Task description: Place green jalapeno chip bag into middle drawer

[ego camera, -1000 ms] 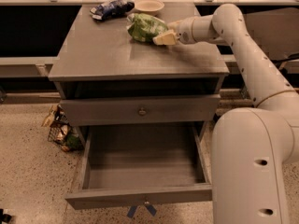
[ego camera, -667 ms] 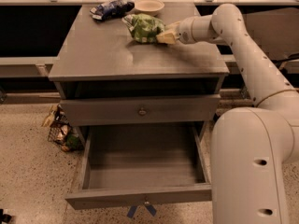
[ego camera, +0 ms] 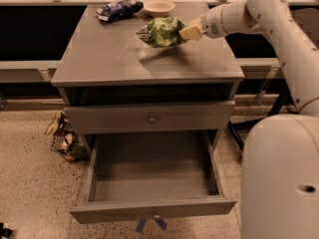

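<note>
Camera view: a grey table [ego camera: 114, 59] with drawers. The robot's gripper [ego camera: 187, 32] reaches in from the right edge, clamped on the right end of the green chip bag [ego camera: 162, 31]. The bag hangs just above the tabletop, right of centre, nearer the back edge. A blue snack bag [ego camera: 118, 9] and bowl [ego camera: 158, 6] sit along the back edge. Below, the drawer [ego camera: 149, 210] above the blue tape on the floor stands pulled open, under a closed drawer front [ego camera: 109, 118].
</note>
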{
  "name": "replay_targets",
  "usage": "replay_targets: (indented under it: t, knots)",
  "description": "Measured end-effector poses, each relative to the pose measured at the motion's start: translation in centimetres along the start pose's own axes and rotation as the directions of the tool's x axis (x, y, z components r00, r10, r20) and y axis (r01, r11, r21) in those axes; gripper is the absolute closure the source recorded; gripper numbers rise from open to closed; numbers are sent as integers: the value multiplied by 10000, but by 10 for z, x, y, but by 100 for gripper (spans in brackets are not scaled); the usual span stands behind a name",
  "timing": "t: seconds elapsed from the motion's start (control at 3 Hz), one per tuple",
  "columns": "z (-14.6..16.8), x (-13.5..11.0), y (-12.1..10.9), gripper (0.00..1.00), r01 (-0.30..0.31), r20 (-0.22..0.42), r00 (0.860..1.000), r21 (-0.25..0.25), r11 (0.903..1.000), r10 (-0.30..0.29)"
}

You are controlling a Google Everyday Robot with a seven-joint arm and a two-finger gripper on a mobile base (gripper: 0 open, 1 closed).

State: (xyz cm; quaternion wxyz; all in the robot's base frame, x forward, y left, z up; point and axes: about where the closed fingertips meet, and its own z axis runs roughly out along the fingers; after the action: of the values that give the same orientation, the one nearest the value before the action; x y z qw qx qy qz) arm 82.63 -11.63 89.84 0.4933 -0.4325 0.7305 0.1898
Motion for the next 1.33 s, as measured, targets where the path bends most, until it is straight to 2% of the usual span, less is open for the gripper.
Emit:
replay_targets:
  t: [0.33,0.67,1.0,1.33]
  knots:
    - [-17,0,57,100,-393,-512,9981,-1293,9908,330]
    - [-17,-1,57,100,-390,-504,9982,-1288,9909,327]
    - [-20,-1,83,100,-390,-497,9983,-1769,9834,307]
    - [-41,-24,136,100,-152,-49,9999,-2178,9759,145]
